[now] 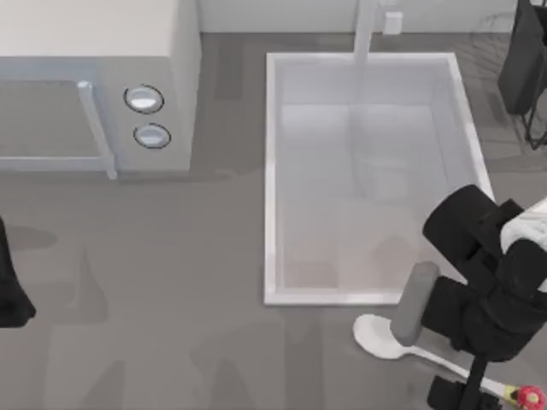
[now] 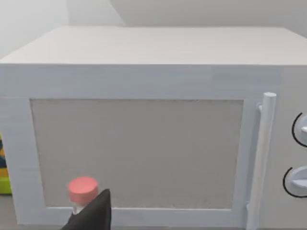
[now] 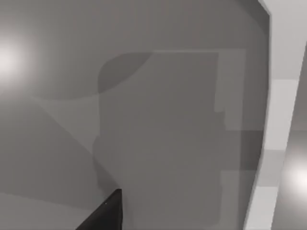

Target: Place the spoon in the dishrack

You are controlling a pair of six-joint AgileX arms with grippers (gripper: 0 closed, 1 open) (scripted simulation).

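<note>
The white spoon (image 1: 377, 335) lies flat on the grey counter just in front of the sink's near right corner, its bowl towards the left. Its slim handle runs right and forward to a red-and-yellow tip (image 1: 526, 395). My right arm (image 1: 483, 290) hangs over the handle and covers its middle, with the right gripper (image 1: 466, 389) low over the handle near the front edge. The dishrack (image 1: 525, 64), dark wire with a black slab, stands at the far right corner, cut off by the picture's edge. My left gripper (image 2: 93, 215) is parked at the far left.
A white sink basin (image 1: 272, 179) with a tap (image 1: 366, 34) fills the middle right. A white microwave (image 1: 94, 77) with two dials stands at the back left. In the left wrist view a small red-capped bottle (image 2: 82, 190) stands before the microwave door (image 2: 136, 153).
</note>
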